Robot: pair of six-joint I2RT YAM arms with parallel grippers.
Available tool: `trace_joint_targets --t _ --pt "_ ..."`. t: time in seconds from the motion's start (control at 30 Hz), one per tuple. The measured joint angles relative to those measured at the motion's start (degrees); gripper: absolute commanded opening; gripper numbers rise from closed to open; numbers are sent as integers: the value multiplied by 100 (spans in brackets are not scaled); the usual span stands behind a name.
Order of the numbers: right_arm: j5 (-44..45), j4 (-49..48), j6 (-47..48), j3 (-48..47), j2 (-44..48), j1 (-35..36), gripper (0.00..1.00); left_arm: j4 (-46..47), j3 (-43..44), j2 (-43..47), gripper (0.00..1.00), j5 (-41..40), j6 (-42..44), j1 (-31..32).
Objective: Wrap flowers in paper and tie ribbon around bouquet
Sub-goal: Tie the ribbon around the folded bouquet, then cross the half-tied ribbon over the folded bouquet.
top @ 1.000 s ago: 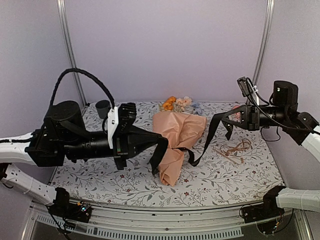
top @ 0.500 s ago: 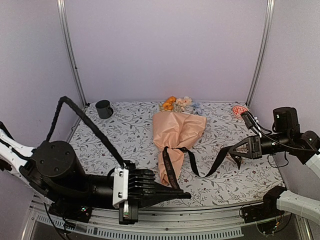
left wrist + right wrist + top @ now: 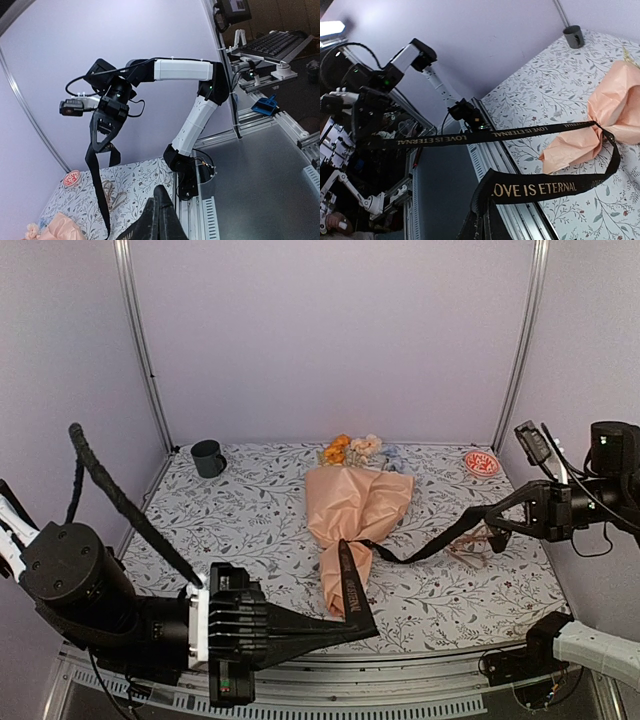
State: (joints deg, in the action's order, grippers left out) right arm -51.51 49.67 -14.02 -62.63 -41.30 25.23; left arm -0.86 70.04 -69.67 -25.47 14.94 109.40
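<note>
Since the bouquet (image 3: 352, 502) lies mid-table with its blooms toward the far wall and its narrow end toward me, the ribbon (image 3: 430, 545) can cross its pinched neck. Paper (image 3: 375, 495) is already a cone round the flowers (image 3: 352, 448), which poke out of the wide end. The ribbon goes round the neck and leaves in two strands. One runs down to my left pincer (image 3: 366, 628) at the near edge. The other runs out to my right pincer (image 3: 492, 519), held up over the right side of the table (image 3: 230, 520). Both pincers are clamped tight, each on a ribbon end.

The left strand looks straight and taut and the right one sags, but I judge I'm pulling the ends apart to cinch the tie. Opposite pulls should keep the bouquet from dragging one way. I can't tell whether a knot has formed at the neck or only a crossing. The right wrist view shows gold lettering on the band and the paper squeezed where it bites. Risk, my guess: the bouquet slides if one side pulls harder.

Not in play: tan cord (image 3: 468, 543) below the right strand, mug (image 3: 208, 457) at the far left, small red dish (image 3: 481, 462) at the far right.
</note>
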Motion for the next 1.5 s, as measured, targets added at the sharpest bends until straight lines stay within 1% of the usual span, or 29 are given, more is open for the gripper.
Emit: trace_joint_targets --t 0.1,0.23,0.37,0.5,0.57,0.6,0.7,0.77,0.8,0.83,0.9,0.93,0.97,1.0,1.03,1.13,1.2,1.23,1.3,1.37,1.43,1.5 --pt "-651 122 367 -214 264 2 0 17 -2 4 0 142 101 42" --pt "-1311 291 621 -212 505 17 0 85 -63 83 0 348 221 46" --pt "-1814 304 730 -227 715 17 0 133 -72 184 0 540 337 46" --pt "-2138 304 767 -278 743 22 0 197 -72 282 0 769 461 48" --pt "-2094 310 785 -280 719 22 0 273 -125 348 0 715 533 48" --pt "-1934 313 785 -280 684 22 0 413 -234 417 0 535 592 48" --pt "-1088 284 726 -238 372 24 0 737 -780 822 0 -90 603 -79" --pt "-286 223 575 -111 -92 26 1 883 -1204 1239 0 -452 424 -400" --pt "155 173 468 -24 -378 26 6 901 -1357 1432 0 -619 302 -597" --pt "616 129 365 76 -726 26 15 918 -1561 1718 0 -855 83 -933" --pt "1425 87 149 251 -1316 22 51 907 -1759 2116 0 -1202 -297 -1414" --pt "1867 81 46 345 -1613 22 67 887 -1823 2284 0 -1327 -481 -1613" --pt "2291 138 -35 400 -1827 20 81 837 -1864 2402 0 -1436 -667 -1786" --pt "2719 223 -131 415 -1998 22 91 780 -1884 2509 0 -1534 -837 -1937" --pt "3150 304 -190 407 -2105 22 100 717 -1880 2583 0 -1604 -981 -2055" --pt "4310 649 -365 118 -2326 22 99 387 -1775 2533 0 -1663 -1285 -2371" --pt "4607 640 -398 -205 -2474 24 99 151 -1657 2426 0 -1609 -1368 -2632" --pt "4522 461 -356 -332 -2522 48 99 33 -1578 2354 0 -1545 -1408 -2791" --pt "4057 -160 -216 -439 -2555 247 99 -195 -1425 2212 0 -1386 -1449 -3119" --pt "3471 -1130 -24 -420 -2645 807 99 -372 -1241 2090 0 -1176 -1480 -3462" --pt "2870 -2092 208 -433 -2953 1488 99 -538 -935 1888 0 -822 -1499 -3947" --pt "2127 -2811 522 -627 -3569 1954 99 -697 -496 1572 0 -417 -1508 -4527"
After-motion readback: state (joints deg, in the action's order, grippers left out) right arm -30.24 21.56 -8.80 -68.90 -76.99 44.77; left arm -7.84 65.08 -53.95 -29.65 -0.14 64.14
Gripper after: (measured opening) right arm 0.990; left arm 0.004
